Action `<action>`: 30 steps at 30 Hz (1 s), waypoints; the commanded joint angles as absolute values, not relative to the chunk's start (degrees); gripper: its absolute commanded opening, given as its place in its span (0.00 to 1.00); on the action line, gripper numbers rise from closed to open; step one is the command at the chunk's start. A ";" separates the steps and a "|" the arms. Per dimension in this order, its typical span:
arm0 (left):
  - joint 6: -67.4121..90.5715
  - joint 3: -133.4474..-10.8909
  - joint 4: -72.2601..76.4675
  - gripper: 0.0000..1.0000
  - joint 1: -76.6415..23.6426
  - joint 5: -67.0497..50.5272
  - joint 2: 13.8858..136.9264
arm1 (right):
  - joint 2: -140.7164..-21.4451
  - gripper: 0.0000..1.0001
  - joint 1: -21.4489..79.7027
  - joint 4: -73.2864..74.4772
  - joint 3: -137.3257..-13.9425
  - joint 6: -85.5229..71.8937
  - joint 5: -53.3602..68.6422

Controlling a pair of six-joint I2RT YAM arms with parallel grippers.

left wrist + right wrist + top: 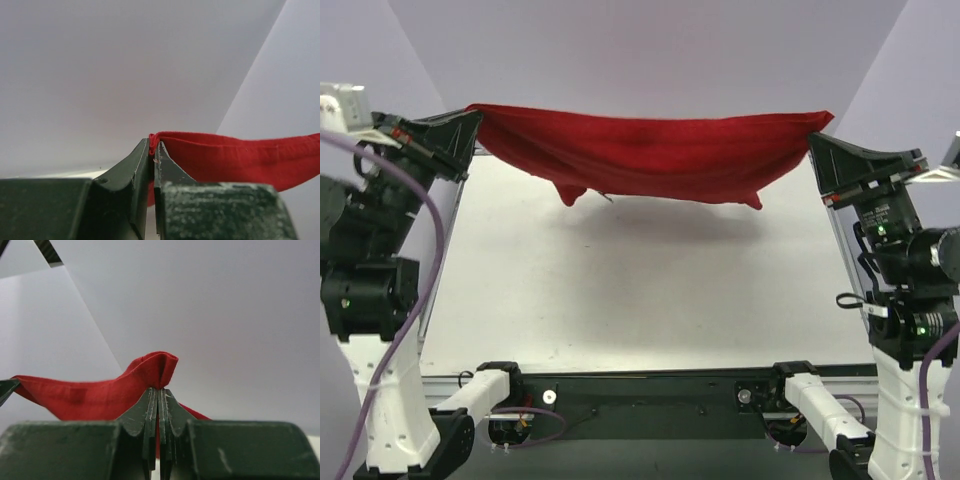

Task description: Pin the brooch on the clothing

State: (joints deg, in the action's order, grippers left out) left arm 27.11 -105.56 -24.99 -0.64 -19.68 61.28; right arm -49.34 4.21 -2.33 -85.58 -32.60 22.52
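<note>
The clothing [650,150], a deep-red cloth, hangs stretched in the air above the far part of the table, sagging in the middle. My left gripper [472,122] is shut on its left end, and in the left wrist view the red cloth [235,157] is pinched at the tips of the left gripper [153,145]. My right gripper [817,138] is shut on the right end. From the right wrist the fabric [100,395] bunches up above the closed right gripper [160,390]. The brooch is in view at the lower edge of the cloth.
The white table [640,290] lies below the hanging cloth, which casts a shadow on it. White walls stand behind and to both sides. Both arm bases [650,400] sit on a black rail at the near edge.
</note>
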 commanded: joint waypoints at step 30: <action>27.42 -90.72 -17.86 0.00 -0.35 -15.83 60.82 | -52.20 0.00 4.13 -4.56 -70.33 -30.67 21.10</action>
State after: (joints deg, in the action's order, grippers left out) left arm 26.57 -98.43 -23.86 -0.64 -19.29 57.08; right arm -46.30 4.21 0.08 -75.77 -31.44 22.72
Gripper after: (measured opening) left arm 0.149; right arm 0.024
